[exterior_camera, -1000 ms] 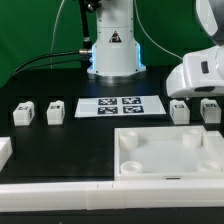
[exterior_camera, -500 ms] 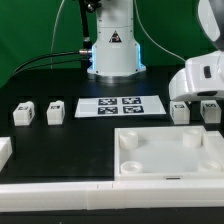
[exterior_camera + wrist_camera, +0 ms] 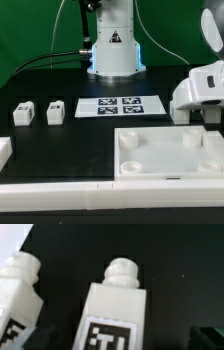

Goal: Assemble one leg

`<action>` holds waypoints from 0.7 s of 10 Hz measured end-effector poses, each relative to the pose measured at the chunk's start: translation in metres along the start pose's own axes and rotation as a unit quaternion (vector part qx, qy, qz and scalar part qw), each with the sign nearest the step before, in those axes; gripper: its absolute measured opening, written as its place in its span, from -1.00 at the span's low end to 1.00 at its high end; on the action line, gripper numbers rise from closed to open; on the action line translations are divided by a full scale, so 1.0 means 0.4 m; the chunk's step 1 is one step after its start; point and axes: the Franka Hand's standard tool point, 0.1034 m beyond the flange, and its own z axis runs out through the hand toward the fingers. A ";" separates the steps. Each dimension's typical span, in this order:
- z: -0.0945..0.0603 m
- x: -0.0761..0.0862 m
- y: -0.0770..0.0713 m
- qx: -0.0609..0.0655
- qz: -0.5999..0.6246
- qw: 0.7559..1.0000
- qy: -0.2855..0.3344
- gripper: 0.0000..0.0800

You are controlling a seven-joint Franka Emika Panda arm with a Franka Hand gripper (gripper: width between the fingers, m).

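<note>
Under the gripper (image 3: pixel 125 339), the leg (image 3: pixel 113 303), tag (image 3: pixel 108 335) half-cropped.

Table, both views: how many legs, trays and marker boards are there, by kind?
Legs: 4, two on the exterior view's left, two more close up in the wrist view
Tray: 1
Marker board: 1
Total: 6

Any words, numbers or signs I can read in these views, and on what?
No words or numbers can be read.
Warning triangle on the arm's base: symbol too small to read.
Square tags, patterns only: marker board; legs.
Wrist view: tag on the leg, a blurred pattern with no letters.
</note>
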 end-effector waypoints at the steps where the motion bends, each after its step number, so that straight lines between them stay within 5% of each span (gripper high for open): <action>1: -0.001 0.001 0.003 0.000 0.000 1.000 0.000 0.62; 4: -0.001 0.004 0.004 0.001 0.001 1.000 0.002 0.62; 5: -0.001 0.004 0.004 0.001 0.001 1.000 0.002 0.39; 6: -0.001 0.004 0.004 0.001 0.001 1.000 0.002 0.39; 7: -0.001 0.004 0.004 0.001 0.001 1.000 0.002 -0.15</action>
